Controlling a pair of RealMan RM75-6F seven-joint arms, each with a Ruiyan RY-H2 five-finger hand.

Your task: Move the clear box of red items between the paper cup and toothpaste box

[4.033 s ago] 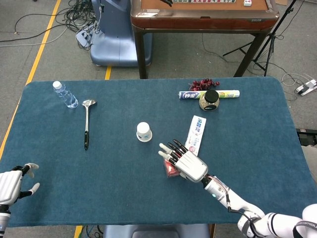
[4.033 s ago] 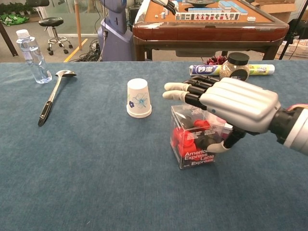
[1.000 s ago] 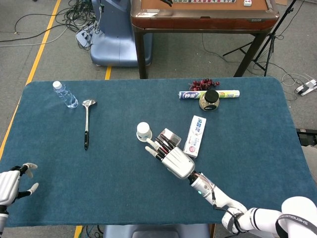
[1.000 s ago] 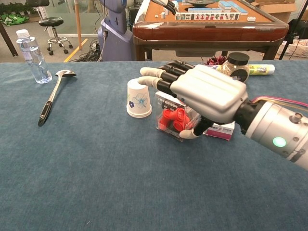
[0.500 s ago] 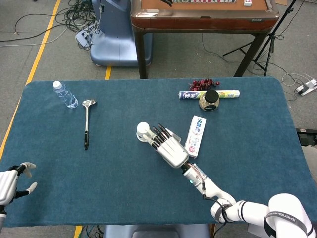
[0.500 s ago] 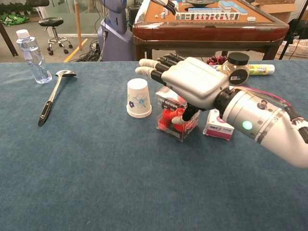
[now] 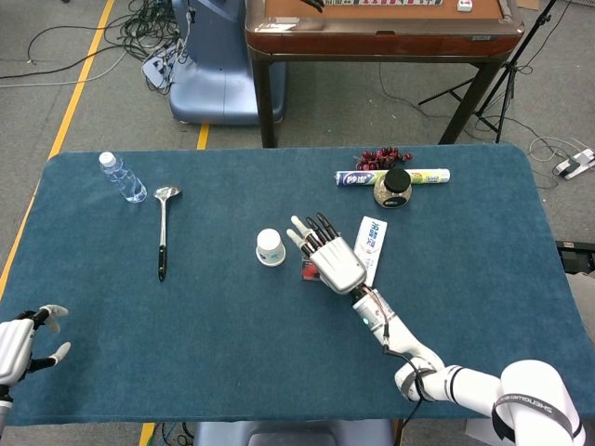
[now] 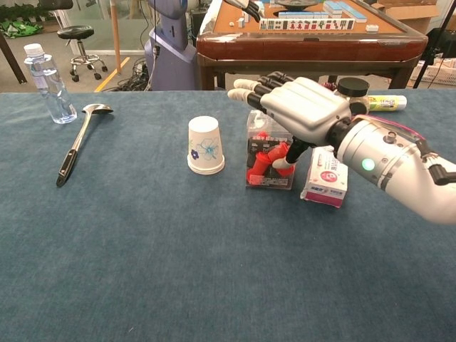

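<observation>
Clear box [image 8: 268,160] stands between paper cup [image 8: 205,146] and toothpaste box [image 8: 325,177] mid-table; right hand [image 8: 303,114] is open over it, thumb against its front. Left hand [image 7: 19,347] idles open.

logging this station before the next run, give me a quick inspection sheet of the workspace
surface: blue cloth table, flat.
job's things: clear box of red items stands between paper cup and toothpaste box.
clutter: water bottle, ladle, roll of cling film, dark-lidded jar, grapes.
hands: right hand over the clear box, thumb against its front; left hand at near left edge, holding nothing.
cables: on the floor, far left and right of the table.
surroundings: mahjong table, blue machine base, yellow floor line.
</observation>
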